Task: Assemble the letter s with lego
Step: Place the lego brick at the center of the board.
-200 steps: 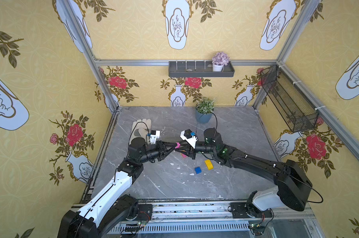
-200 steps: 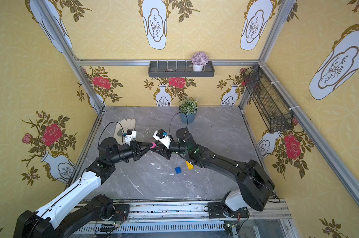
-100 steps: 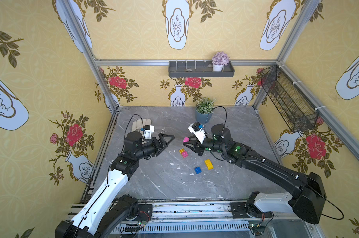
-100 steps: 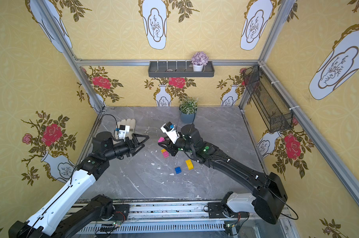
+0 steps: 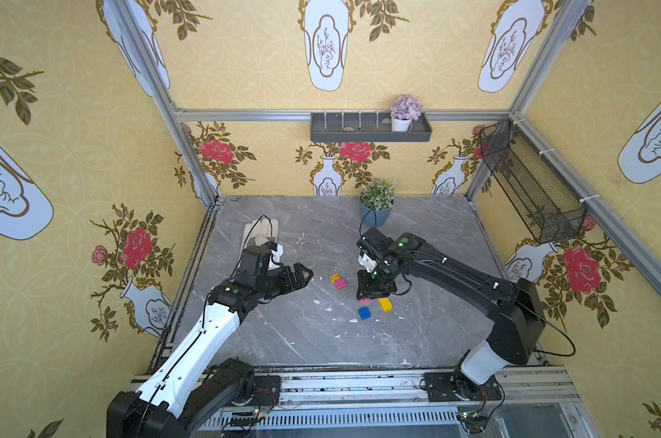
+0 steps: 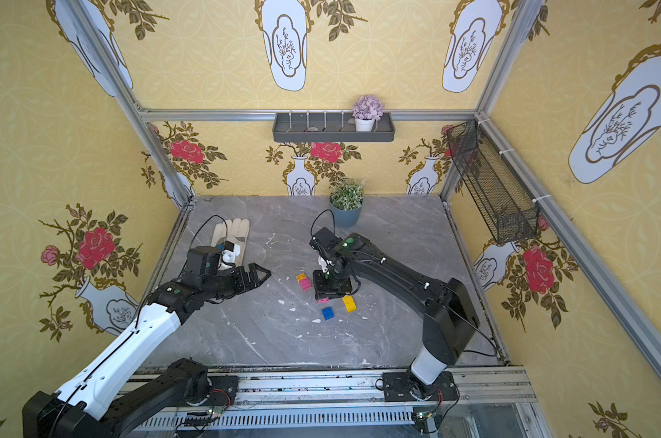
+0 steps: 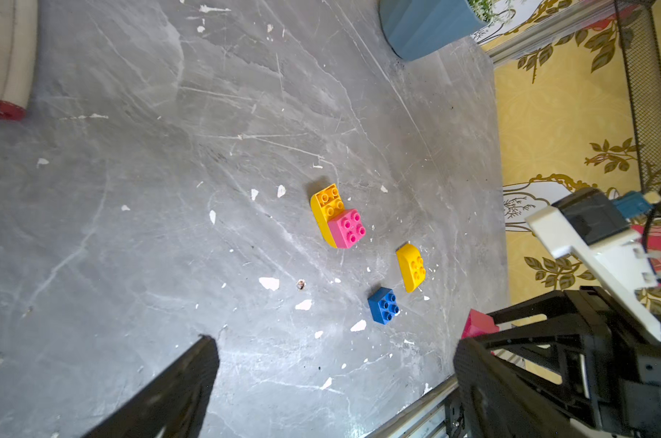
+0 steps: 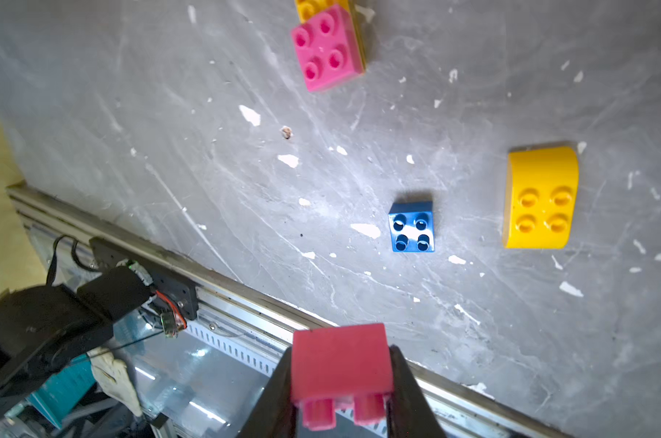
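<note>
Closest to the front rail, a small blue square studded brick (image 5: pixel 364 313) and a yellow oblong brick with a rounded end (image 5: pixel 385 304) lie loose on the grey marbled worktop (image 5: pixel 302 352), just beside each other but not touching. Just behind them the right fingers (image 8: pixel 408 394) pinch a pink square brick (image 8: pixel 340 364) well above the worktop. Further back sits the only finished joint: a pink square pressed onto one end of a second yellow oblong (image 5: pixel 337 281). So I'd judge the S barely begun, with three bricks left to add. The left fingers (image 7: pixel 177 386) hang spread and empty off to the side, in front of a pale work glove (image 5: pixel 260 233). The top views show only a pink sliver under the right arm, while the right wrist view shows the whole pinch.
</note>
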`<act>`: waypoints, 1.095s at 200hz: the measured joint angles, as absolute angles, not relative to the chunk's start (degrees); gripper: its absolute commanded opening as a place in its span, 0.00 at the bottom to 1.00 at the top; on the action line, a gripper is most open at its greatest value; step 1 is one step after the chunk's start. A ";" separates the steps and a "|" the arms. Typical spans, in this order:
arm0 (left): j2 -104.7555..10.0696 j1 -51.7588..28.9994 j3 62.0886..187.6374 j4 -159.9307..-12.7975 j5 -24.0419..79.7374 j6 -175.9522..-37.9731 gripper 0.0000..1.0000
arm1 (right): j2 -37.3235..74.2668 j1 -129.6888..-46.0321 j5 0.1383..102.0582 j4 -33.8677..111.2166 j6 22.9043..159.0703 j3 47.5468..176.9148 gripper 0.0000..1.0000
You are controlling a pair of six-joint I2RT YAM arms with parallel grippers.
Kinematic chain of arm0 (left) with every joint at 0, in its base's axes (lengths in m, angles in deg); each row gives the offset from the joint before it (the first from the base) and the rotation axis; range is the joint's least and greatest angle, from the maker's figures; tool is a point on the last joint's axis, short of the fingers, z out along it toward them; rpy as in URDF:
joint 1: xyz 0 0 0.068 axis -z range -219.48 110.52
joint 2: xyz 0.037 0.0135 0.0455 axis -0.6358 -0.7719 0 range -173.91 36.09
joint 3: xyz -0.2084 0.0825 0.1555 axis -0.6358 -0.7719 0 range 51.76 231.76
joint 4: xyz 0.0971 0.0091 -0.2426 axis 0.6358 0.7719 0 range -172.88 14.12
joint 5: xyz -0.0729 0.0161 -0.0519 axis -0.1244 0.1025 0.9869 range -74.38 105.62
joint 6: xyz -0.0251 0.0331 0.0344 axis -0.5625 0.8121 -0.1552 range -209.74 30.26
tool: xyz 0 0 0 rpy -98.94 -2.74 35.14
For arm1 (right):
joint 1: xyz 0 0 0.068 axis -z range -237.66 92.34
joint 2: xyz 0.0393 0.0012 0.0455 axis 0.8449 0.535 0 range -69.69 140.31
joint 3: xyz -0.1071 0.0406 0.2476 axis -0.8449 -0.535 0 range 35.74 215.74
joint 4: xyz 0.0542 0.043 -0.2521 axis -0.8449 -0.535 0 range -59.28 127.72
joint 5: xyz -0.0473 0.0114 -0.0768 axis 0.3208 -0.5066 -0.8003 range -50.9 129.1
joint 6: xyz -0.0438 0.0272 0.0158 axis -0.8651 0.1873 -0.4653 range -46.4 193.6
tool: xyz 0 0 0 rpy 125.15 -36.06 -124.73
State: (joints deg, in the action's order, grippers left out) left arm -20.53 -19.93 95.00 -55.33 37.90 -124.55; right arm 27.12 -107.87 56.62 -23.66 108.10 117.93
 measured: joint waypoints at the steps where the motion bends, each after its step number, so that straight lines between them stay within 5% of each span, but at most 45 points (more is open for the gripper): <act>1: -20.53 -19.93 95.00 -55.31 37.90 -124.51 0.99 | 27.34 -107.90 56.62 -23.81 108.17 118.09 0.23; 84: -20.45 -19.93 93.89 -53.82 36.44 -121.40 0.99 | 46.90 -103.59 49.40 -31.92 103.62 128.38 0.22; 134: -20.10 -19.93 93.56 -53.52 36.00 -121.21 0.99 | 54.27 -99.28 47.04 -27.95 98.84 129.98 0.31; 171: -20.53 -19.93 93.49 -53.45 35.93 -121.21 0.99 | 56.35 -97.25 47.59 -28.12 96.69 130.37 0.48; 219: -21.61 -19.93 93.54 -53.45 35.74 -121.14 0.99 | 55.76 -97.41 46.72 -27.49 96.30 129.52 0.46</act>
State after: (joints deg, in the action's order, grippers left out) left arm -21.61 -19.93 93.54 -53.45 35.74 -121.14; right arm 55.76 -97.41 46.72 -27.49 96.30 129.52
